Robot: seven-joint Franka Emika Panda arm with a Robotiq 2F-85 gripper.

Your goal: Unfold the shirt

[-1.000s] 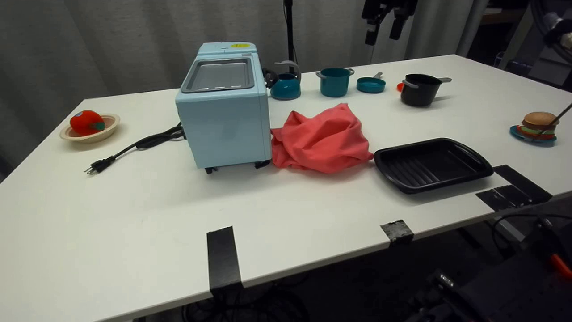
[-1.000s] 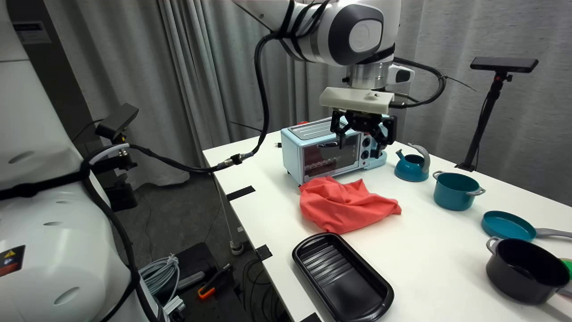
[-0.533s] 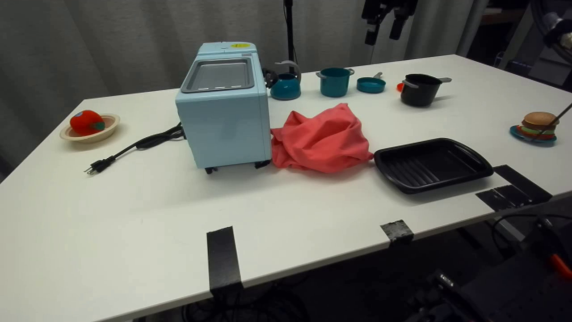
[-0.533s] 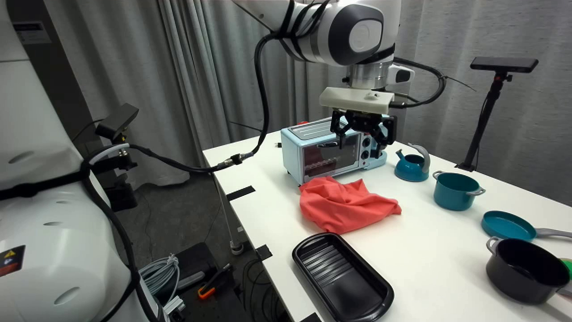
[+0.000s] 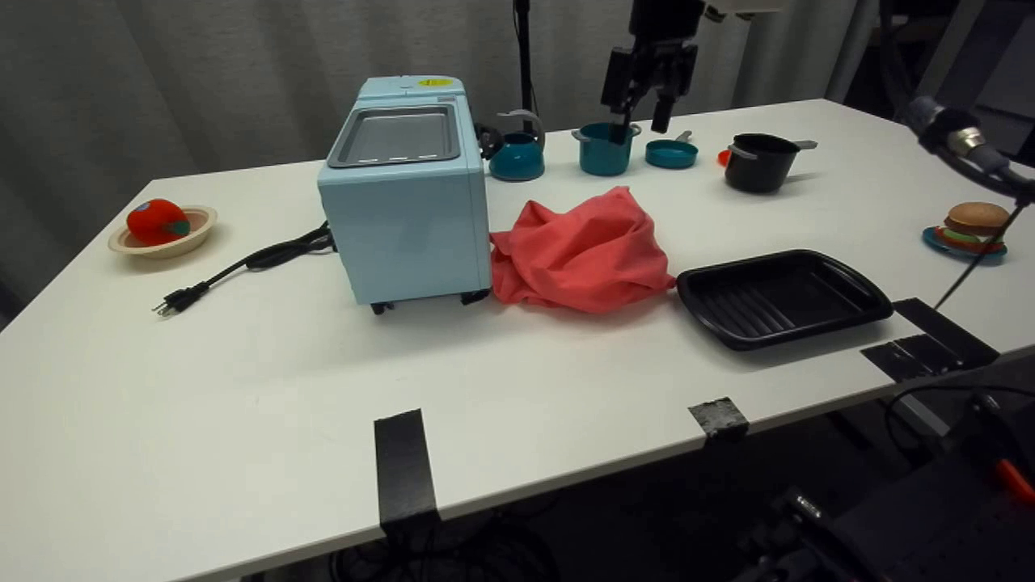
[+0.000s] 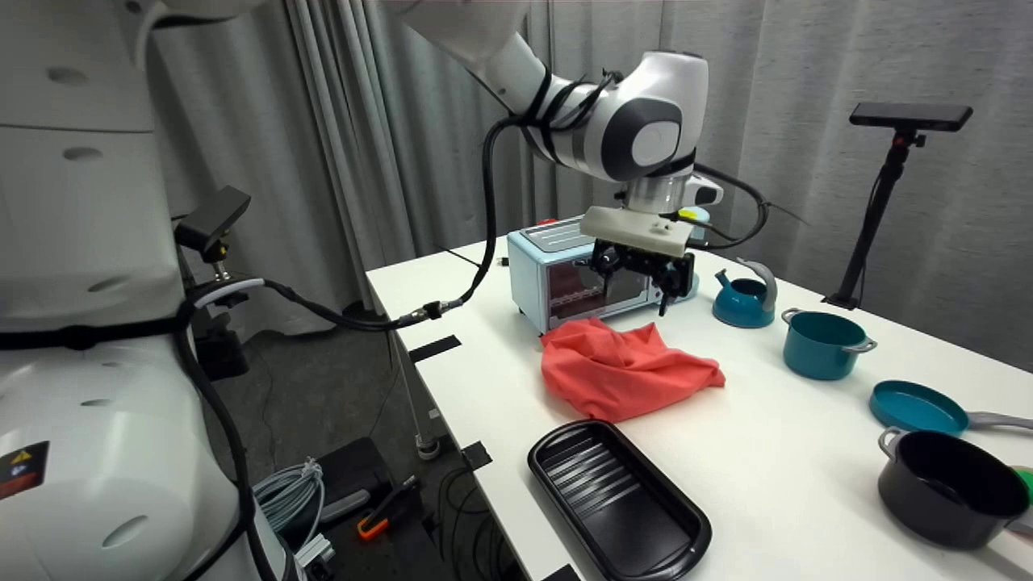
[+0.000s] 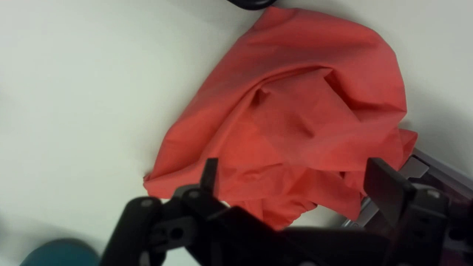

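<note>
The shirt is a crumpled red cloth heaped on the white table, seen in both exterior views [image 5: 586, 255] [image 6: 621, 371]. In the wrist view the shirt [image 7: 303, 111] fills the middle, with folds on top and a corner pointing up toward a black tray. My gripper [image 7: 294, 166] is open, its two black fingers wide apart, with nothing between them but the view of the cloth below. In both exterior views the gripper [image 5: 640, 129] [image 6: 635, 298] hangs in the air above the table, apart from the shirt. The shirt's underside is hidden.
A light blue toaster oven [image 5: 404, 234] stands right beside the shirt. A black tray [image 6: 621, 508] lies close on its opposite side, by the table's edge. A teal kettle [image 6: 744, 300], teal pot [image 6: 823, 345], teal pan [image 6: 920, 406] and black pot [image 6: 952, 488] stand farther back.
My arm has come down, and the gripper is lower and nearer to the shirt, shifted left in the exterior views. The fingers stay open. The shirt has not moved.
</note>
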